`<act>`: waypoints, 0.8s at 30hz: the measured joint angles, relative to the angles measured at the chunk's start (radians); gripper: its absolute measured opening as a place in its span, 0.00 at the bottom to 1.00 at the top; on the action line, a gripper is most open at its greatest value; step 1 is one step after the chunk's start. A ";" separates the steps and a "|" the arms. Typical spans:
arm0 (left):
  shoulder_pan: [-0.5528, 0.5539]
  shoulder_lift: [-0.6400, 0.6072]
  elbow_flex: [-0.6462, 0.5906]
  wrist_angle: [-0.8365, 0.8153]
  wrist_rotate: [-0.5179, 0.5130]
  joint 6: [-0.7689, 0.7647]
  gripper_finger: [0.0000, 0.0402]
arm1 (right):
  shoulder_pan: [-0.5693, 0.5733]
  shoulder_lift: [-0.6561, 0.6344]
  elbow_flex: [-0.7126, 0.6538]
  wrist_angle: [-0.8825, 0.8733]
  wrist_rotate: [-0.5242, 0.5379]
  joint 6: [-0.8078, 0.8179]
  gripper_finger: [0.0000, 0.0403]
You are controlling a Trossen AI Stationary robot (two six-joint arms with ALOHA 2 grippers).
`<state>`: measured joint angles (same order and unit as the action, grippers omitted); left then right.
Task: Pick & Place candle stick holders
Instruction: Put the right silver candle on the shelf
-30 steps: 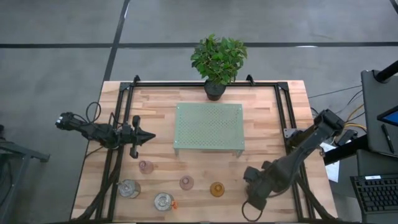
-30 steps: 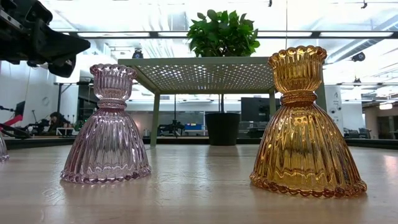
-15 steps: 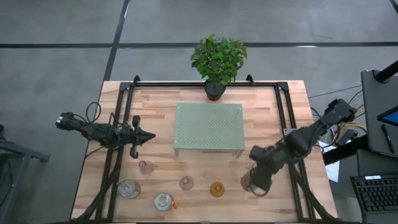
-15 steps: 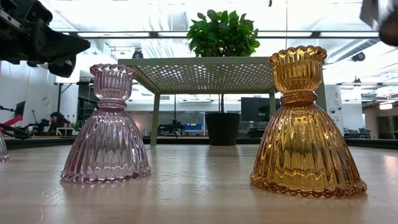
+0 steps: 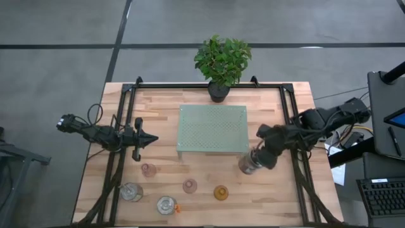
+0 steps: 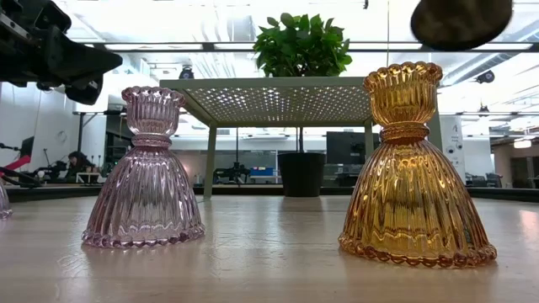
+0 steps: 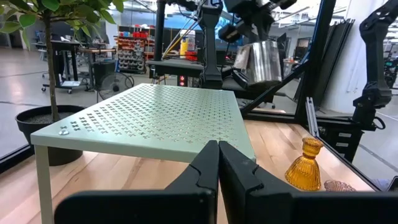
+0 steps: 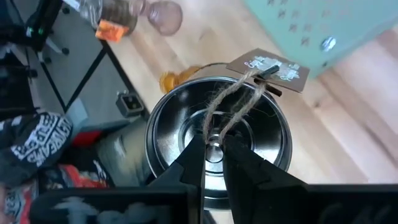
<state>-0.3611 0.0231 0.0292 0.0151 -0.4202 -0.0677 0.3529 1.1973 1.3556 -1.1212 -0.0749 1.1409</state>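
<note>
Right claw (image 5: 252,163) low right of centre in the high view, pinched on a silvery metallic round candle stick holder (image 5: 249,164), carried off the tabletop (image 5: 278,120). Right wrist view: fingers (image 8: 194,157) clamped on the centre post inside the holder's (image 8: 219,140) open bowl, twine and paper tag (image 8: 268,67) draped over the rim. Inside grip probably chosen because the body is too broad for the jaws. Low view: only the holder's dark underside (image 6: 461,20) at upper right, clearly airborne. Left wrist view: same holder (image 7: 260,61) hanging in the upper middle, past the far edge of the pale green perforated metal riser shelf (image 7: 152,115). Held high, likely to clear the shelf top (image 5: 212,128) for a set-down there.

Left claw (image 5: 150,139) at left centre of the high view, fingers (image 7: 202,176) pressed together, nothing held, parked beside the shelf and out of the way.

Rest waiting along the bottom of the high view:
- pale pink ribbed glass holder (image 5: 149,169), lower left
- second pale pink glass holder (image 5: 189,185), bottom centre
- amber-orange ribbed glass holder (image 5: 221,192), just right of it
- two more silvery metallic holders (image 5: 131,191) and (image 5: 166,204), bottom left, the latter with an orange tag

Spaced apart, so room for a claw around each. Potted green plant (image 5: 222,61) at top centre, behind the shelf, not part of the job.
</note>
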 joint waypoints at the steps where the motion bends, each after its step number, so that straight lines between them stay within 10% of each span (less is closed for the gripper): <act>1: 0.000 0.000 0.000 0.000 0.000 0.000 0.02 | -0.017 0.001 0.005 -0.004 -0.001 -0.015 0.08; 24: 0.000 0.000 0.000 0.000 0.000 0.000 0.02 | -0.435 0.306 0.354 -0.208 0.075 -0.456 0.08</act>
<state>-0.3612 0.0231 0.0292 0.0147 -0.4199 -0.0677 -0.0820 1.5031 1.7097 -1.3297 0.0002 0.6850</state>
